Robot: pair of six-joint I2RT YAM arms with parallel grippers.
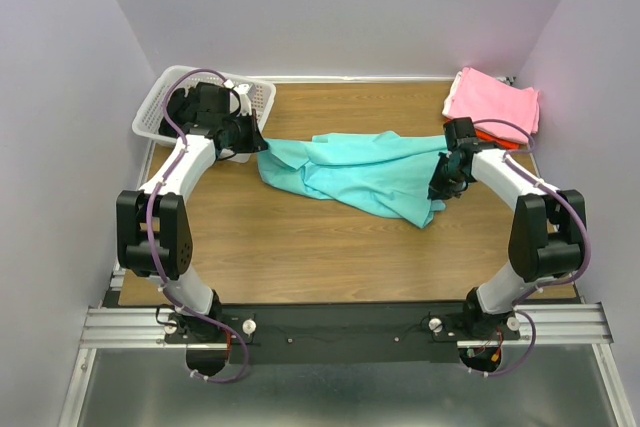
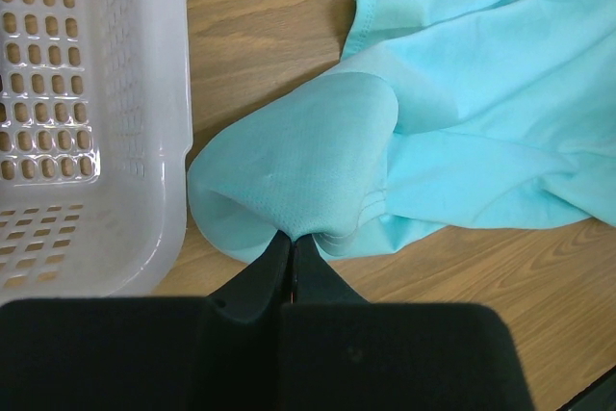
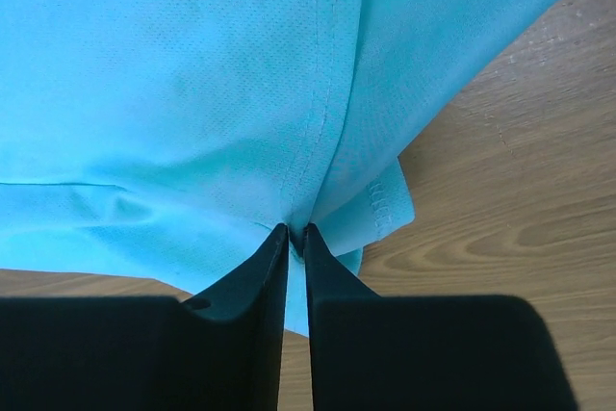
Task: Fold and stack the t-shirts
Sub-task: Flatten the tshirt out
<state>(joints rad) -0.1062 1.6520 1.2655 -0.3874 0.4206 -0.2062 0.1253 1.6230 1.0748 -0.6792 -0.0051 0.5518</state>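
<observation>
The turquoise t-shirt (image 1: pixel 350 172) lies rumpled and stretched across the middle of the wooden table. My left gripper (image 1: pixel 255 139) is shut on its left end next to the basket; the left wrist view shows the cloth (image 2: pixel 318 161) pinched between the closed fingertips (image 2: pixel 292 241). My right gripper (image 1: pixel 440 182) is shut on its right end; the right wrist view shows the cloth (image 3: pixel 192 93) clamped at a seam (image 3: pixel 296 233). A pink t-shirt (image 1: pixel 492 99) lies folded at the back right on a red-orange one (image 1: pixel 497 135), which shows only at its edge.
A white slatted plastic basket (image 1: pixel 160 107) stands at the back left, close to my left gripper; its wall fills the left of the left wrist view (image 2: pixel 87 113). Pale walls close in the table on three sides.
</observation>
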